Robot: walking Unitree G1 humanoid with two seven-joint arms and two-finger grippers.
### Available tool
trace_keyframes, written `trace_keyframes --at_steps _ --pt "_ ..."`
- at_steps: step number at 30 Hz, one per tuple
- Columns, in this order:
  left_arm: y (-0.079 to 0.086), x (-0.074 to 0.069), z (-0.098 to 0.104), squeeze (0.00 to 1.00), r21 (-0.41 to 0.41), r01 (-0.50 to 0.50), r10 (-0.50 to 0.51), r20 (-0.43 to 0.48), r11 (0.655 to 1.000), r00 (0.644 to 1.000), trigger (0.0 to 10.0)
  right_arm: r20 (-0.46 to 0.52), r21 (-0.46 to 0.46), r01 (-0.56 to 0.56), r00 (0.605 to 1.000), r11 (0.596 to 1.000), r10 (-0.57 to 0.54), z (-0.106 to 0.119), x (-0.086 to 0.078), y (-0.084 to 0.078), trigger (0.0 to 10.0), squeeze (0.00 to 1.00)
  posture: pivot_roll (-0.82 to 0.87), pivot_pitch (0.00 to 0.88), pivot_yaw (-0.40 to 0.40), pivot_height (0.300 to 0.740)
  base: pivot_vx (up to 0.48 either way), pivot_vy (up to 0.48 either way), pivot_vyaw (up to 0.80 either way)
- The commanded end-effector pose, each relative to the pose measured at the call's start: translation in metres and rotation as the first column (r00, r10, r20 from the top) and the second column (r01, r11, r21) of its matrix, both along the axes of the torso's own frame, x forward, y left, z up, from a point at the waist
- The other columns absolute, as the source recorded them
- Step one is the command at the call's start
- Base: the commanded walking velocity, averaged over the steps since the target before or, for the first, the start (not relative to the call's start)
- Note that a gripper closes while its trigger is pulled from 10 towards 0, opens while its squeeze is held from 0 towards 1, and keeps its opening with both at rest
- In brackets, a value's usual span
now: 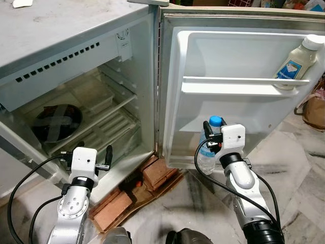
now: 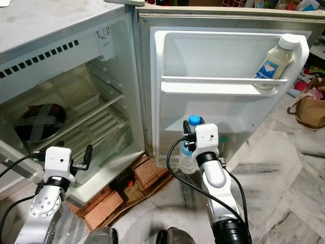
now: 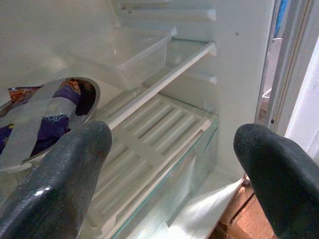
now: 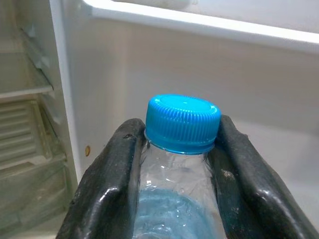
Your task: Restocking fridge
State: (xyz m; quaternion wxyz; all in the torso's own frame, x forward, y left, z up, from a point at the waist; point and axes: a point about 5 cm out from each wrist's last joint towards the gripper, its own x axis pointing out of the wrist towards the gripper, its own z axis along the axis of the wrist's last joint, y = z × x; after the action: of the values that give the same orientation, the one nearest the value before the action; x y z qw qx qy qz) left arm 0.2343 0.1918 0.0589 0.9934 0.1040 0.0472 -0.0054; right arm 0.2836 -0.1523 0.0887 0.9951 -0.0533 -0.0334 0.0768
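Right gripper (image 4: 182, 164) jaws clamped on water bottle (image 4: 183, 124) by fridge door (image 1: 238, 61); left gripper (image 3: 169, 169) jaws apart, facing shelves (image 3: 164, 74)

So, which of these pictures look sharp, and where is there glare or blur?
Left eye view: sharp, evenly lit, fridge interior dimmer. Left wrist view: near fingers soft, shelves clear. Right wrist view: bottle cap crisp, bright glare along the door shelf, background soft.

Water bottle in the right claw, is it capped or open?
Capped. The water bottle has its blue cap seated on the neck, and the right claw grips it just below the cap, upright before the open fridge door.
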Motion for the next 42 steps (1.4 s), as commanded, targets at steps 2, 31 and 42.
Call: trace_keyframes --at_steps 2,31,42 --pt "0.002 -0.003 0.0 0.0 0.01 -0.003 0.003 -0.005 1.0 1.0 10.0 0.034 0.004 0.013 0.999 1.0 -0.014 0.005 0.0 -0.003 10.0 0.0 0.09 0.12 -0.045 0.702 0.0 0.0 0.0" --pt "0.013 -0.007 0.002 0.0 0.06 -0.065 0.064 0.01 0.996 0.998 10.0 0.035 0.009 0.028 0.999 1.0 -0.028 0.004 0.001 -0.002 10.0 0.0 0.09 0.136 -0.032 0.627 0.0 0.0 0.0" --pt "0.01 -0.01 0.003 0.0 0.042 -0.042 0.042 0.014 0.998 0.999 10.0 0.034 0.013 0.036 0.999 0.999 -0.036 0.003 0.001 -0.006 10.0 0.0 0.09 0.138 -0.038 0.627 0.134 0.0 0.0"
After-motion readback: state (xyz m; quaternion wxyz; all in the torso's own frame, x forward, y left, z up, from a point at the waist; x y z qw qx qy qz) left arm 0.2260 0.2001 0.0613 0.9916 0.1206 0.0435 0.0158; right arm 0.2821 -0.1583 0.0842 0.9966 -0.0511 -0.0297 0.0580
